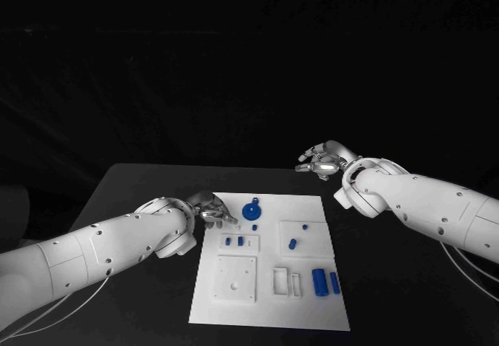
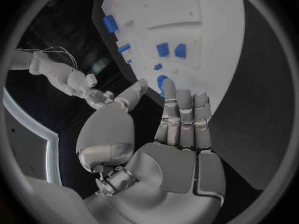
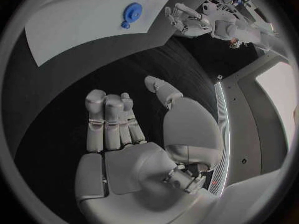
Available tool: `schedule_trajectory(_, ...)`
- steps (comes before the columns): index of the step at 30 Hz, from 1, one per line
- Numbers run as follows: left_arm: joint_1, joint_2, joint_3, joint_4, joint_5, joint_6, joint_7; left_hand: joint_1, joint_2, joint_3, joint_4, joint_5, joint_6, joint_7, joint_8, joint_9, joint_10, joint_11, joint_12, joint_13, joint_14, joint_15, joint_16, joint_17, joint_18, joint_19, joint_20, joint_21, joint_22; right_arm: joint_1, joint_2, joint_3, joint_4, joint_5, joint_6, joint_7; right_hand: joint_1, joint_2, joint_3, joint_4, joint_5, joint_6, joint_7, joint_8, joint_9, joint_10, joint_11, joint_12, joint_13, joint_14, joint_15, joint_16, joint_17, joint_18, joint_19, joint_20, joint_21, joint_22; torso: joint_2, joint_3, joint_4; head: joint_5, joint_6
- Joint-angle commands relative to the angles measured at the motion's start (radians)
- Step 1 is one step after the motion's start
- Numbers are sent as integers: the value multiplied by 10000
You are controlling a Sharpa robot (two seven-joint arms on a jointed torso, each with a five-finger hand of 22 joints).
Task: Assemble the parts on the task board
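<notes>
Resting: the board lies flat in the middle of the black table, its long side running away from the robot.
Left hand: the left hand hovers at the board's far left corner, fingers straight and side by side, thumb apart, holding nothing; in the left wrist view its fingertips reach just over the board's edge near the disc.
Right hand: the right hand hangs over bare table beyond the board's far right corner, well apart from it, fingers nearly straight and close together, thumb apart, holding nothing.
Disc: a round blue disc with a small tab sits on the board near its far edge, just beside the left hand.
Small parts: two small blue pieces stand in a raised plate left of centre; two more lie on a plate to the right.
Near parts: a blue block and a thin blue bar lie side by side at the board's right edge.
</notes>
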Motion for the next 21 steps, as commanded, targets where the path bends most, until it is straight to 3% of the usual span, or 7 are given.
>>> schedule_trajectory(1,15,200,7,13,422,-790,2778,1627,296,489,-375,299,-249,406,-42,-78,-1042,431,-1160,-537,-391,363,-498,-312,-265,-449,-425,-516,-191,-15,13,4,-45,7,84,90,-105,-22,-22,45,34,-2,53,7,-12,-57,-14,34,5,-73,-18,55,-13,986,26,-9,-60,165,12,-11,-21,-8,35)
schedule_trajectory(2,14,248,7,-4,204,-744,2956,1967,293,586,-375,331,-307,437,-33,-101,-1292,563,-1469,-697,-449,475,-559,-358,-294,-525,-327,-593,-207,-18,16,4,-50,7,86,93,-104,-21,-22,45,34,-1,52,7,-12,-58,-14,34,4,-74,-18,55,-13,986,26,-10,-60,165,12,-9,-24,-8,35)
schedule_trajectory(4,15,351,7,-47,-301,-768,2940,2394,166,633,-394,385,-434,532,-98,-217,-1711,936,-2237,-1142,-895,893,-1018,-604,-349,-973,57,-973,-296,-20,15,4,-66,8,66,92,-103,-19,-21,45,35,-1,52,7,-12,-58,-14,34,3,-74,-18,55,-13,986,26,-10,-61,165,13,-12,-27,-1,51)
schedule_trajectory(8,48,676,0,-410,-1194,-652,2870,2621,60,487,-397,190,-481,512,-227,-396,-1858,1130,-3002,-1598,-732,1022,-1001,-641,-180,-845,220,-998,-258,-20,9,4,-75,8,71,75,-100,-16,-20,43,37,0,52,8,-12,-59,-15,34,2,-75,-19,54,-14,986,25,-10,-61,165,10,4,-12,-10,45)
schedule_trajectory(14,50,1167,-53,-928,-2464,-489,2786,2896,107,369,-396,137,-28,373,-388,-587,-1315,1004,-3628,-2000,-176,874,-421,-435,43,-272,109,-662,-32,-20,51,4,-92,8,69,83,-96,-16,-18,39,42,1,52,9,-11,-60,-15,36,0,-75,-19,54,-14,986,25,-11,-62,166,20,13,-46,-30,74)
schedule_trajectory(21,50,1612,-127,-1259,-3546,-22,2518,2795,110,241,-366,71,41,432,-557,-700,-1035,949,-3882,-2147,248,808,13,-301,189,182,33,-381,110,-20,60,4,-70,8,83,79,-96,-19,-20,36,45,3,51,10,-11,-60,-15,38,-2,-74,-19,55,-14,986,25,-11,-62,166,35,14,-47,-57,55)
